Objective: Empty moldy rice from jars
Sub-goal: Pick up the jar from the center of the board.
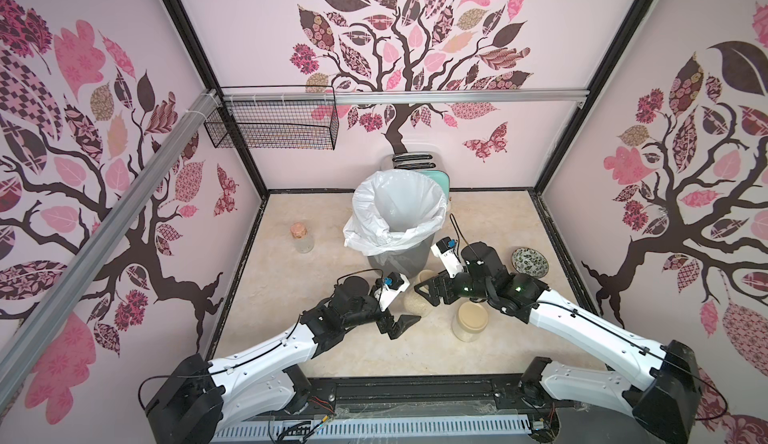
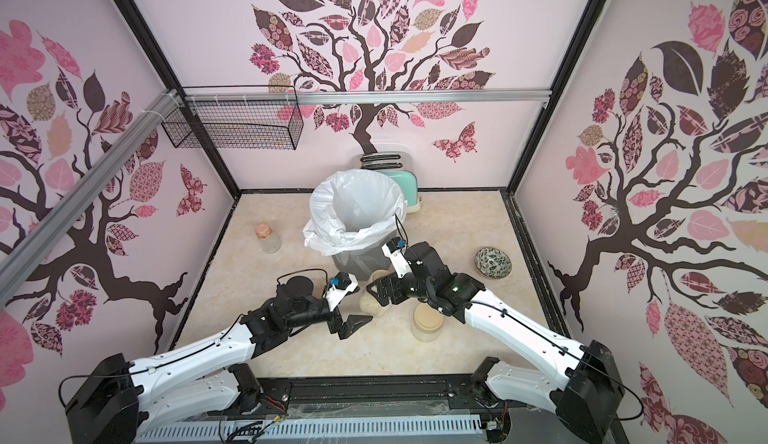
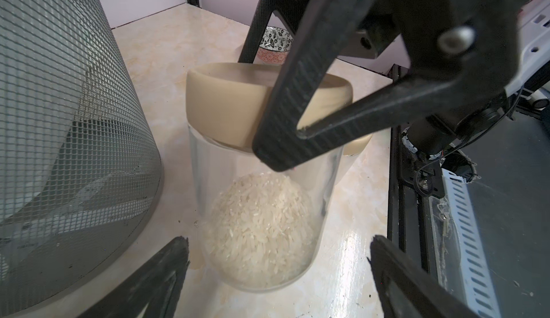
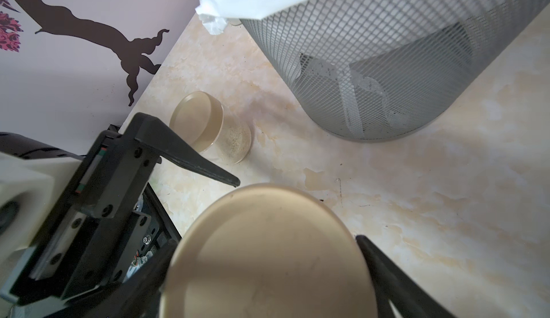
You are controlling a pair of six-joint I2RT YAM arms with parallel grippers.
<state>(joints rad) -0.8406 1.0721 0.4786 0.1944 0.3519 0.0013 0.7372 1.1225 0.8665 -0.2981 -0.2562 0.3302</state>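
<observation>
**Top views.** The jar (image 1: 415,305) is held upright above the table (image 1: 374,359), just in front of the bin (image 1: 399,260). Its rice (image 2: 371,305) is a pale heap at the bottom. The right gripper (image 1: 423,291) hangs at the lid (image 1: 427,276). The left gripper (image 1: 405,325) sits just beside the glass on the near side. A second jar (image 1: 469,323), lidded, stands near, below the right arm.

**Left wrist.** The left gripper (image 3: 278,239) is open. Its fingers (image 3: 166,272) stand wide on either side of the jar, apparently clear of the glass. The jar's long axis is vertical and lies straight ahead. Above, the right gripper (image 3: 259,108) straddles the lid, one finger in front and one behind.

**Right wrist.** The lid (image 4: 268,257) fills the gap between the right gripper's fingers. Both appear to touch its edge, so the jaws read as closed on the lid, wide as it is.

**Reading.** The step in hand is probably lid removal, with all the rice inside. The move turns on the vertical axis that lid and jar share. The right arm has the top. The left arm is nearer the glass body and would need to close on it to stop the jar turning.
</observation>
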